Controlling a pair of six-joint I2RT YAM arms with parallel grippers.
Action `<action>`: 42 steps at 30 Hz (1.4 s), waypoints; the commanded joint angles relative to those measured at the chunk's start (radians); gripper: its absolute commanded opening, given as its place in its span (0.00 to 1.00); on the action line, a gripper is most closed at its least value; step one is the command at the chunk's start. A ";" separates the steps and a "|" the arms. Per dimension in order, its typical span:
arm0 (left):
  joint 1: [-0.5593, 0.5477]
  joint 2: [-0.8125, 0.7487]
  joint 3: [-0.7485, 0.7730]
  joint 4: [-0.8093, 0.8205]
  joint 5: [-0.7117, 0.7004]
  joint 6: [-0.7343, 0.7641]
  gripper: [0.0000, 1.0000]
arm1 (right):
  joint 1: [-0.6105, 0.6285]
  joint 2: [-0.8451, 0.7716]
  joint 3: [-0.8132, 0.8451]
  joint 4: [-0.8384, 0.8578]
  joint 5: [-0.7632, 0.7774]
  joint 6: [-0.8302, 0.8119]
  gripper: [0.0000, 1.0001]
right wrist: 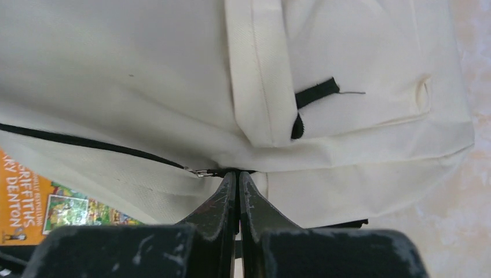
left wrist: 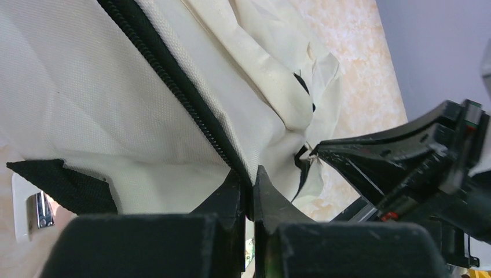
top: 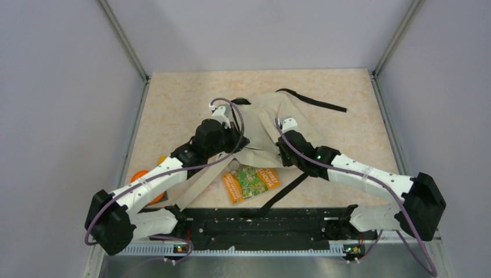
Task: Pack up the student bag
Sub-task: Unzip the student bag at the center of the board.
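The left arm (top: 151, 179) and right arm (top: 370, 176) each have white shells, bulky black joints and a purple cable (top: 227, 103) looping alongside, bolted to a black rail (top: 260, 223).

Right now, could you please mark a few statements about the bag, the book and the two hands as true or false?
1. The left hand and the right hand are both shut on the student bag. True.
2. The book is already inside the bag. False: it lies outside, on the table, at the bag's near edge.
3. The left hand grips the fabric right by the black zipper. True.
4. The bag stands upright. False: it lies slumped on the table.
5. A black strap trails from the bag toward the far right. True.
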 commanded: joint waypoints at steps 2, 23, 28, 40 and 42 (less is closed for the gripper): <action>0.043 -0.089 0.004 0.028 -0.003 0.022 0.00 | -0.086 0.057 -0.001 -0.135 0.048 0.006 0.00; 0.128 -0.289 -0.042 -0.272 -0.016 0.113 0.82 | -0.100 -0.023 0.145 0.049 -0.357 -0.136 0.91; 0.224 -0.334 -0.068 -0.329 -0.006 0.124 0.84 | -0.034 0.129 0.266 0.096 -0.367 -0.150 0.90; 0.321 -0.468 -0.128 -0.381 -0.114 0.128 0.85 | 0.047 0.487 0.535 0.163 -0.304 -0.168 0.83; 0.322 -0.484 -0.132 -0.389 -0.122 0.137 0.85 | 0.047 0.524 0.564 0.149 -0.274 -0.172 0.78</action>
